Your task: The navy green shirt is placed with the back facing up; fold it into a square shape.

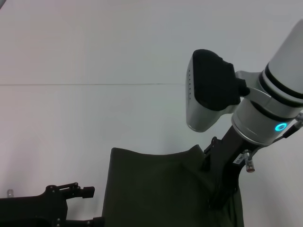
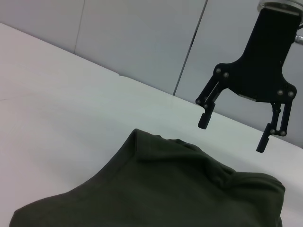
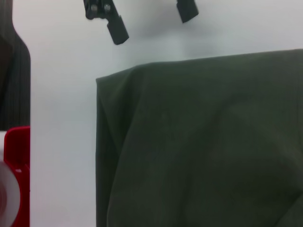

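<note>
The navy green shirt (image 1: 161, 189) lies folded on the white table, at the near centre of the head view, its near part cut off by the frame. It also shows in the left wrist view (image 2: 165, 189) and the right wrist view (image 3: 199, 142). My right gripper (image 1: 221, 197) hangs over the shirt's right part; the left wrist view shows this gripper (image 2: 231, 137) open and empty, a little above the cloth. My left gripper (image 1: 83, 189) is low over the table just left of the shirt, open and empty; it also shows in the right wrist view (image 3: 151, 21).
The white table (image 1: 94, 118) stretches far beyond the shirt, with a thin seam line (image 1: 90, 84) across it. A red object (image 3: 16, 175) and a dark shape (image 3: 14, 80) stand at the edge of the right wrist view. A grey panelled wall (image 2: 142, 42) stands behind the table.
</note>
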Controlling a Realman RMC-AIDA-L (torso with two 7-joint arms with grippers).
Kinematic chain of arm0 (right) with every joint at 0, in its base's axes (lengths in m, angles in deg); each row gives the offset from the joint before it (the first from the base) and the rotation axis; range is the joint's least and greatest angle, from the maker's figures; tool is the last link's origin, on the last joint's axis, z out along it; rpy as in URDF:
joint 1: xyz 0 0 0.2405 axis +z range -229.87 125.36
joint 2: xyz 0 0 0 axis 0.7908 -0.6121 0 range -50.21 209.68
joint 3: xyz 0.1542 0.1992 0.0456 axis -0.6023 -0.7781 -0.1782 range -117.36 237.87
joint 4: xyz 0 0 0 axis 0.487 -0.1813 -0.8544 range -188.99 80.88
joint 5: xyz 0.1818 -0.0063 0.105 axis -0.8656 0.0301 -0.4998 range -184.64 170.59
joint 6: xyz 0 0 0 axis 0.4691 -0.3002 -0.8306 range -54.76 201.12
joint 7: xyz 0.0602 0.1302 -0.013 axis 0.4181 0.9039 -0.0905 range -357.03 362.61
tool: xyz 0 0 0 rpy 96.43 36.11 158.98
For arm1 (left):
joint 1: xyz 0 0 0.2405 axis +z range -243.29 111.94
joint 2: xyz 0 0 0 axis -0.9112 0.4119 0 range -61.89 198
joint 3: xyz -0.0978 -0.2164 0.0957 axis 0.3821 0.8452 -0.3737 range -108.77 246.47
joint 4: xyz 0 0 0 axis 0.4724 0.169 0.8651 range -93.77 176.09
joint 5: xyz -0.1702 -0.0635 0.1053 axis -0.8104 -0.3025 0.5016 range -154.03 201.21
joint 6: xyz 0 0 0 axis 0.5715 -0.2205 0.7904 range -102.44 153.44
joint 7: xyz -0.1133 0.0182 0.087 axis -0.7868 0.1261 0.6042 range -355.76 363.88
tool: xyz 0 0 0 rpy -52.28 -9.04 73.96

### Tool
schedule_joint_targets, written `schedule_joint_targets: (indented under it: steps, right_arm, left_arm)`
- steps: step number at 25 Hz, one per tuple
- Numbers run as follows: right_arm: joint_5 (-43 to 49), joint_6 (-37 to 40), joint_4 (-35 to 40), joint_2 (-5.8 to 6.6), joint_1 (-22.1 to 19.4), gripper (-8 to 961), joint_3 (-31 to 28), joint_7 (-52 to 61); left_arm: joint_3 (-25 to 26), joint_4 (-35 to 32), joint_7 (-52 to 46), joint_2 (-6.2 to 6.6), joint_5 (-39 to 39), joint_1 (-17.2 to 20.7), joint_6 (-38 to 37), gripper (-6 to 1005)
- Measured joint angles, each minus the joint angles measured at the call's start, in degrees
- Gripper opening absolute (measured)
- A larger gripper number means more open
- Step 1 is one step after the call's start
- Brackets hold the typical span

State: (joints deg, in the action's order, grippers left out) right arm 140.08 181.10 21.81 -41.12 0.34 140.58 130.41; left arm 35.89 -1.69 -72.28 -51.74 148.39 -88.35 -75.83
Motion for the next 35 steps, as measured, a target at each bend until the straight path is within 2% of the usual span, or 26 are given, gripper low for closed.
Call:
schedule_joint_targets:
  steps: [11, 21, 35]
  right_arm:
    - [-0.84, 1.44, -0.44, -0.06, 1.46, 897, 0.28, 1.52]
    - [-1.92, 0.6, -3.82, -0.12, 2.1, 895, 3.1, 2.33]
    - [-2.53, -6.89, -8.46, -0.01, 1.3, 895, 9.66, 3.15]
  left_arm:
    - [-0.03, -0.27, -0.2, 0.2, 0.0, 0.58, -1.22, 877]
    - [-0.27, -0.04, -0.04, -0.08, 0.0, 0.35, -0.95, 877]
    - [-0.26, -0.03, 0.14, -0.2, 0.0, 0.69, -0.82, 877]
